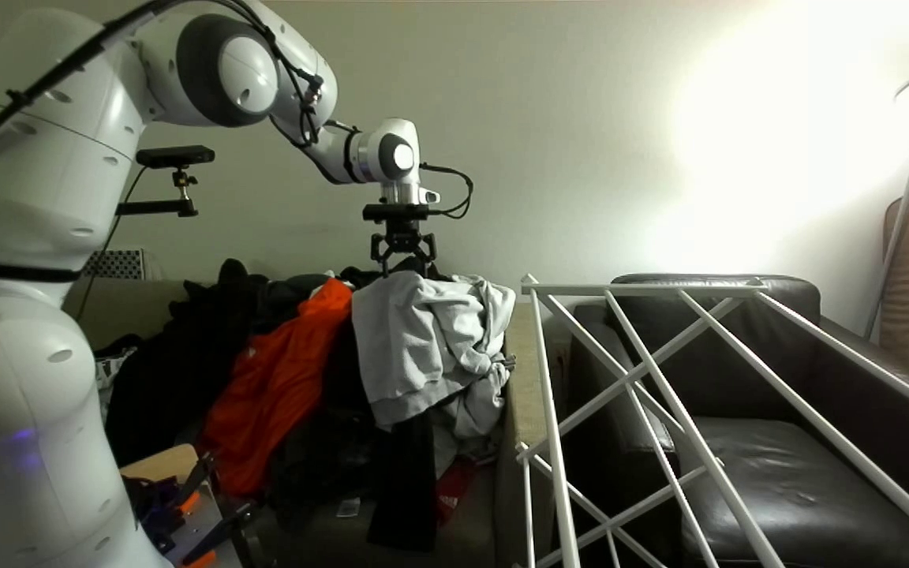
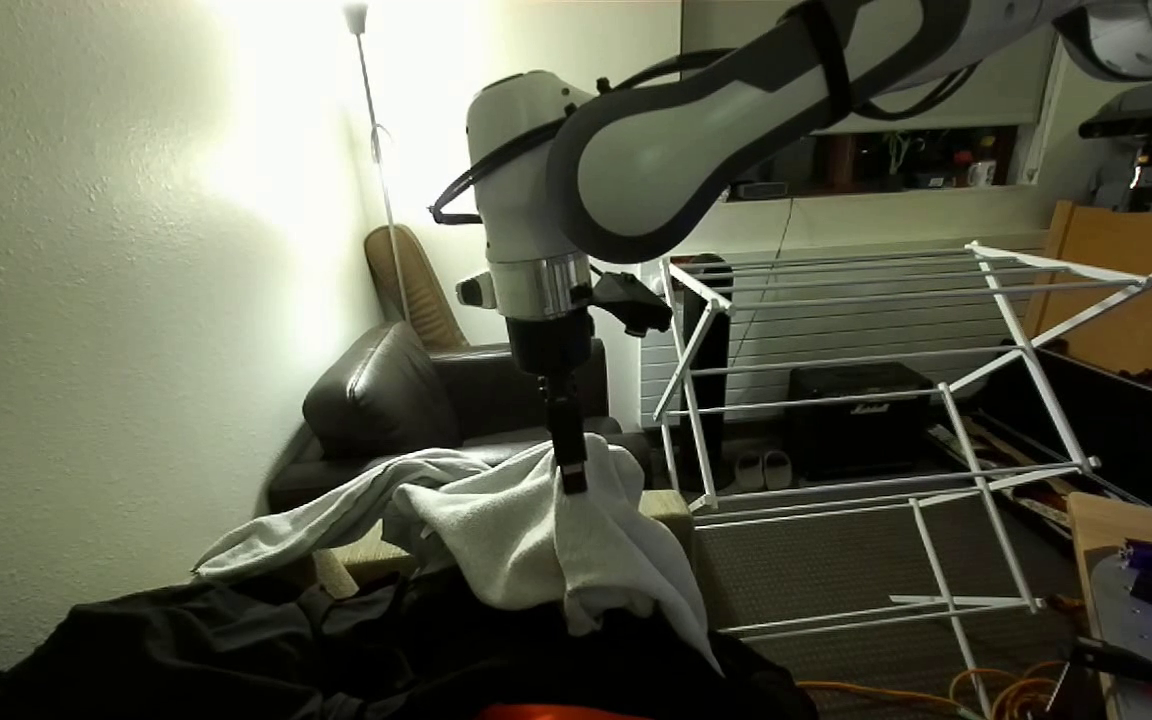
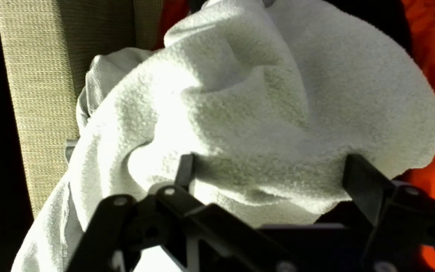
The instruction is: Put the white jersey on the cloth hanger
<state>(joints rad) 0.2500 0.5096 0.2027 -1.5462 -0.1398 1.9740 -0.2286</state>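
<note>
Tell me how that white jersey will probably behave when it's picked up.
The white jersey will likely hang floppy, since it drapes in loose folds. Its fuzzy surface, seen in the wrist view, suggests the open gripper could close on it without much slipping. With the folds bunched unevenly, it may sag lopsidedly.

In an exterior view, the cloth hanger [image 1: 649, 364] is cut off at right and bottom. In the wrist view, the white jersey [image 3: 263, 113] is cropped and partly covered by the gripper [image 3: 270, 166]. In an exterior view, the orange garment [image 2: 551, 713] is largely cut off below. A red item [image 1: 454, 489] is partly hidden by black clothes [image 1: 405, 493]; a white label [image 1: 348, 507] is too small to be read.
</note>
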